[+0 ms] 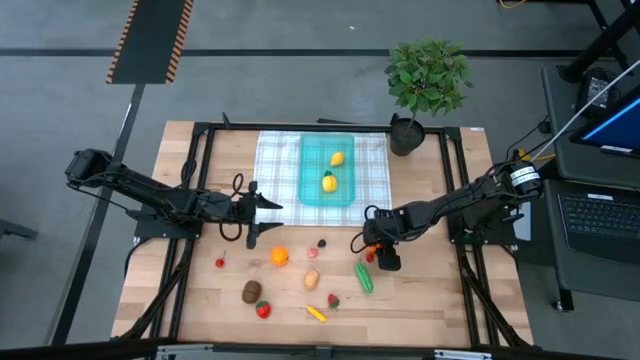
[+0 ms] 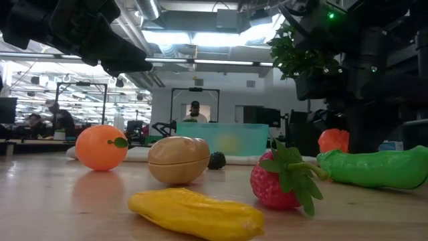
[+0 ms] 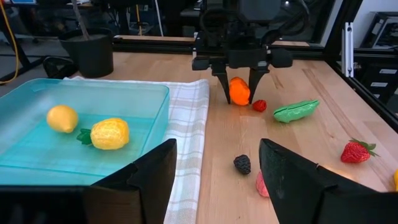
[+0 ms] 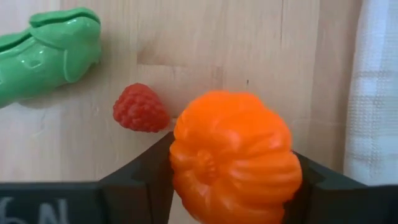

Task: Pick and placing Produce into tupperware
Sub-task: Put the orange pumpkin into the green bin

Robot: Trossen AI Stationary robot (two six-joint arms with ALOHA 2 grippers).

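Wooden bench (image 1: pixel 430 300) seen from above, carrying a checked cloth (image 1: pixel 275 165) at 12 o'clock. The teal tupperware (image 1: pixel 312 190) lies on the cloth and holds a yellow lemon nearer the far edge and a yellow pineapple nearer the middle. A potted plant (image 1: pixel 428 80) stands at 1 o'clock, just beside the cloth's corner. The left hand (image 1: pixel 270 206) hovers at 9 o'clock of the tupperware, its fingers (image 3: pixel 298 180) spread apart and empty. The right hand (image 1: pixel 371 243) is down on the bench at 5 o'clock of the tupperware; its fingers (image 4: pixel 140 174) sit on either side of a ribbed orange piece (image 4: pixel 233 165), touching it, though whether they are clenched on it cannot be told. A small red berry (image 4: pixel 140 108) lies just beside that piece, and the green cucumber (image 1: pixel 364 277) lies near at 6 o'clock of the right hand. The remaining produce is scattered over the bench's near half: an orange (image 1: pixel 279 256), a tan potato (image 1: pixel 312 279), a brown kiwi (image 1: pixel 251 291), a strawberry (image 1: pixel 263 309), a yellow piece (image 1: pixel 316 313), and a dark berry (image 1: pixel 322 242).
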